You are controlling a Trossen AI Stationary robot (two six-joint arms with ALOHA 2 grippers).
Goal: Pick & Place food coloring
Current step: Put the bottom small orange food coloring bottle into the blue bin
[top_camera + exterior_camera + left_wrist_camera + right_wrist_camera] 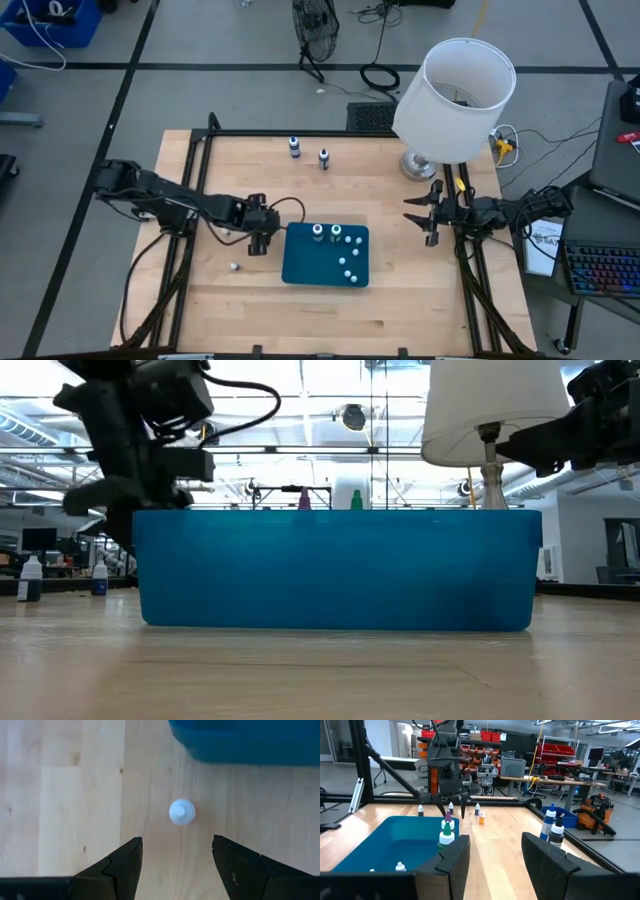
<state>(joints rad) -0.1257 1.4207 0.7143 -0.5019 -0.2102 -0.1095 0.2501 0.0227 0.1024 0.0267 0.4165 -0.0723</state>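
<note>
Blue bin (pixel 300 262) from above: several food coloring bottles (pixel 344 248) placed, two (pixel 308 152) beyond, one (pixel 234 267) beside left fingers (pixel 259 240). Left wrist: fingers parted, empty, white cap (pixel 182 812) just ahead. Right wrist: right fingers (pixel 495 857) apart, empty, idle.

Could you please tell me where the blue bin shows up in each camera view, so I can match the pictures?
High view: blue bin at table centre, between the arms.
Low view: its near wall fills the middle.
Left wrist view: a corner beyond a small white-capped bottle.
Right wrist view: bin ahead of the right gripper.
Shared landmark: the left gripper, open beside the bin.
</note>
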